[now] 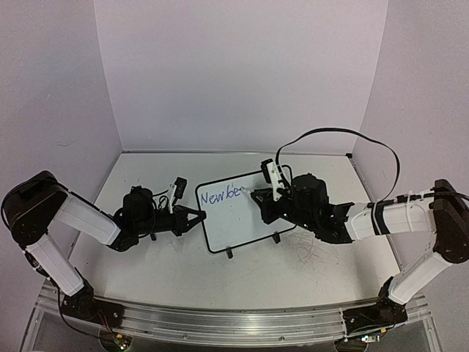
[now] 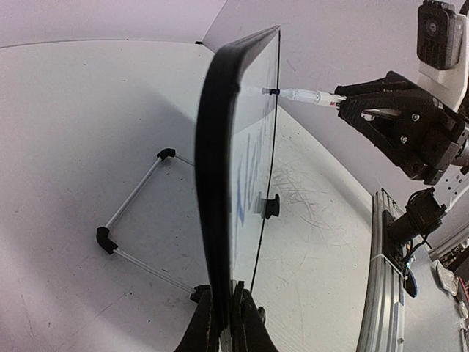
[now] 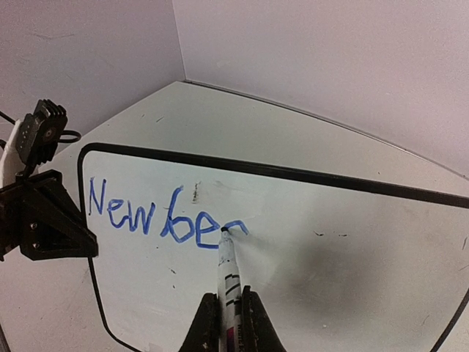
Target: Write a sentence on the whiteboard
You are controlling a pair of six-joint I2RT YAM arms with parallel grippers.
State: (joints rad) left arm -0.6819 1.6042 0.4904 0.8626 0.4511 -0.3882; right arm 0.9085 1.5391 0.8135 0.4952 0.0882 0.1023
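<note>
The whiteboard (image 1: 242, 214) stands tilted mid-table on its feet and wire stand (image 2: 132, 220). My left gripper (image 1: 196, 216) is shut on the board's left edge (image 2: 216, 220), pinching the black frame. My right gripper (image 1: 265, 199) is shut on a white marker (image 3: 229, 282), whose tip touches the board face (image 3: 330, 257). The sentence (image 3: 165, 215) in blue reads "New be" plus the start of another letter, slanting upward. The marker also shows in the left wrist view (image 2: 304, 96), tip on the board.
Purple walls close the table at back and sides. Faint scribble marks (image 1: 311, 253) lie on the tabletop right of the board. An aluminium rail (image 1: 234, 323) runs along the near edge. The right arm's black cable (image 1: 344, 136) arcs above the table.
</note>
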